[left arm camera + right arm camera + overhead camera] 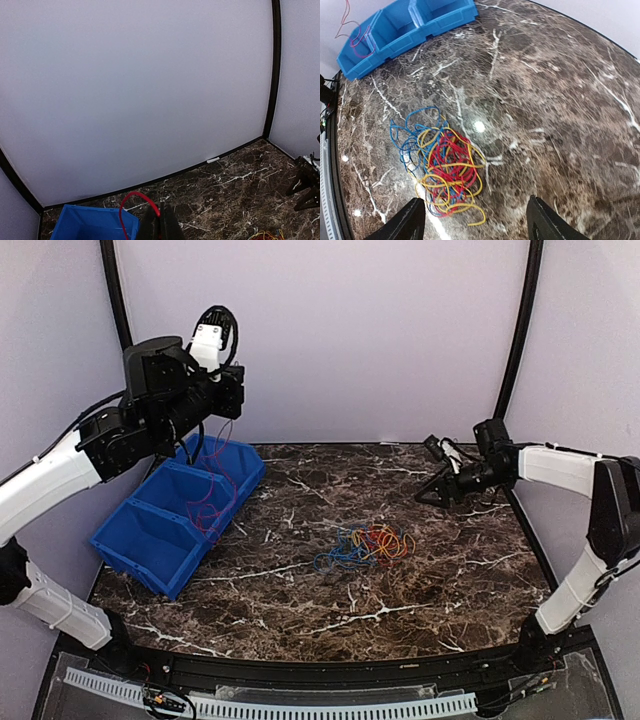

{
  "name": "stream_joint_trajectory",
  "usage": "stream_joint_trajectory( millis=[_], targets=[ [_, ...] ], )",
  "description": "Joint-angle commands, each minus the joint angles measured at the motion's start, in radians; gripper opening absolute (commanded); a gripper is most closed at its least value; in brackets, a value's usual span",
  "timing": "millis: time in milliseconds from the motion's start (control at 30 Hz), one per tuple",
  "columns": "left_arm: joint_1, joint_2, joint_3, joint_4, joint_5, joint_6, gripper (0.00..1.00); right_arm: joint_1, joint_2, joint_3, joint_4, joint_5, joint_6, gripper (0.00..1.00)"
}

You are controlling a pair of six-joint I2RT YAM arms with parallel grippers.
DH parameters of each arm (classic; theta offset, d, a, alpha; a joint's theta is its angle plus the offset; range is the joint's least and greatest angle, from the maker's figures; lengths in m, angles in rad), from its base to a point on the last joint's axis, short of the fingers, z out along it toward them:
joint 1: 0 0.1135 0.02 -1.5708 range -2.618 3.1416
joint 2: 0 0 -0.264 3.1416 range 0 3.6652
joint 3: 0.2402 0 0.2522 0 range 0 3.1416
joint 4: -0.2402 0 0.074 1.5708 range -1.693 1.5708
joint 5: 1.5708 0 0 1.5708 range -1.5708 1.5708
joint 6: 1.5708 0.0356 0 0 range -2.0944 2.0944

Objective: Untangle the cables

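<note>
**Left arm high with red cable, right fingers apart**

Your left arm (60,475) is reaching high over the blue bin (140,560), with its wrist facing the back wall. The left fingers (150,227) are pressing together on the red cable (135,193), which is hanging down to the bin. Your right arm (560,465) is stretching in from the right, low over the surface (300,590). The right fingers (407,220) are standing wide apart, holding nothing. They are facing the tangle of cables (442,165) lying mid-surface: blue, yellow, red.
</note>
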Motion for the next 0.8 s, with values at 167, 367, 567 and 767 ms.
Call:
stream_joint_trajectory(
  millis=[167, 367, 567, 767],
  targets=[
    [0.049, 0.059, 0.172, -0.104, 0.067, -0.058, 0.0, -0.148, -0.268, -0.319, 0.302, -0.067, 0.088, 0.74],
    [0.065, 0.13, 0.316, -0.125, 0.097, -0.017, 0.0, -0.153, -0.232, -0.314, 0.314, -0.055, 0.079, 0.74],
    [0.083, 0.273, 0.588, -0.281, 0.116, -0.038, 0.0, -0.156, -0.239, -0.325, 0.314, -0.048, 0.071, 0.74],
    [0.139, 0.359, 0.719, -0.375, 0.127, -0.062, 0.0, -0.159, -0.248, -0.329, 0.319, -0.053, 0.082, 0.73]
  ],
)
